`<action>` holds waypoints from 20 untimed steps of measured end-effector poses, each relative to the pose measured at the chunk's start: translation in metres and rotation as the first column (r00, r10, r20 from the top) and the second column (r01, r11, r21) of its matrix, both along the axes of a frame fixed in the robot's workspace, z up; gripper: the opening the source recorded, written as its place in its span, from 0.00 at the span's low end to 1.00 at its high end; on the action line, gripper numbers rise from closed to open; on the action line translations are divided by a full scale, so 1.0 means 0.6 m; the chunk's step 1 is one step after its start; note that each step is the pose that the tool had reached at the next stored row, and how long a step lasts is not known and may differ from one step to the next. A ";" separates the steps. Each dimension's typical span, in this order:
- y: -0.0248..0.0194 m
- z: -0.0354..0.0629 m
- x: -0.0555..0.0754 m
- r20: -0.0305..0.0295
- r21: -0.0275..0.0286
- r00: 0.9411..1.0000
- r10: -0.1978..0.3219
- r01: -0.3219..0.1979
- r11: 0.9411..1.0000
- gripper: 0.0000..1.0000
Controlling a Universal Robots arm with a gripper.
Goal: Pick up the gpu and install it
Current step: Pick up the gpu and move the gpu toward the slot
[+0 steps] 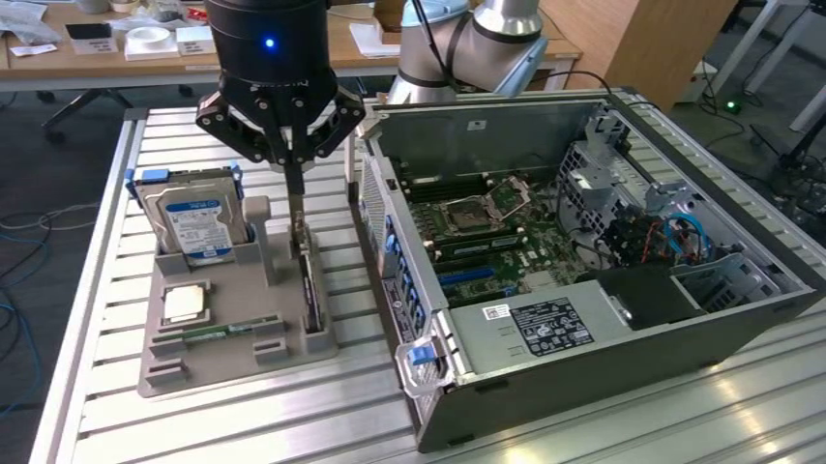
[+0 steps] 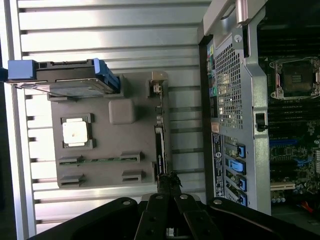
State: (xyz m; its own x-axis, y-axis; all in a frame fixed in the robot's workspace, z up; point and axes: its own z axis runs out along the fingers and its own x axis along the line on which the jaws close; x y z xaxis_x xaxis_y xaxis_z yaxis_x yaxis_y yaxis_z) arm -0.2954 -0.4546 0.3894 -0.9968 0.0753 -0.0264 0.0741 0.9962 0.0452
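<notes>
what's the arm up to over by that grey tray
The robot arm's end effector is down over the grey holder beside the open computer case, pinched shut on the top edge of the gpu. The card stands on edge in its slot in the holder, not yet lifted out or installed. A hard drive, a processor chip and a memory stick sit in the same holder.

Place: robotics lab.
Signs: silver robot arm point(image 1: 497, 29), ribbed aluminium tabletop point(image 1: 232, 416), open grey desktop computer case point(image 1: 722, 242), cluttered wooden desks point(image 1: 97, 60).
</notes>
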 end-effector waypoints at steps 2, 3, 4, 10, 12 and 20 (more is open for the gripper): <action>0.0000 0.000 0.000 0.000 0.000 1.000 0.000 0.000 1.000 0.11; 0.0000 0.000 0.000 0.000 0.000 1.000 0.000 0.000 1.000 0.11; 0.0000 0.000 0.000 0.000 0.000 1.000 0.000 0.000 1.000 0.11; 0.0000 0.000 0.000 0.000 0.000 1.000 0.000 0.000 1.000 0.36; 0.0000 0.000 0.000 0.000 0.000 1.000 0.000 0.000 1.000 0.36; 0.0000 -0.010 0.000 0.000 0.000 1.000 0.000 0.000 1.000 0.36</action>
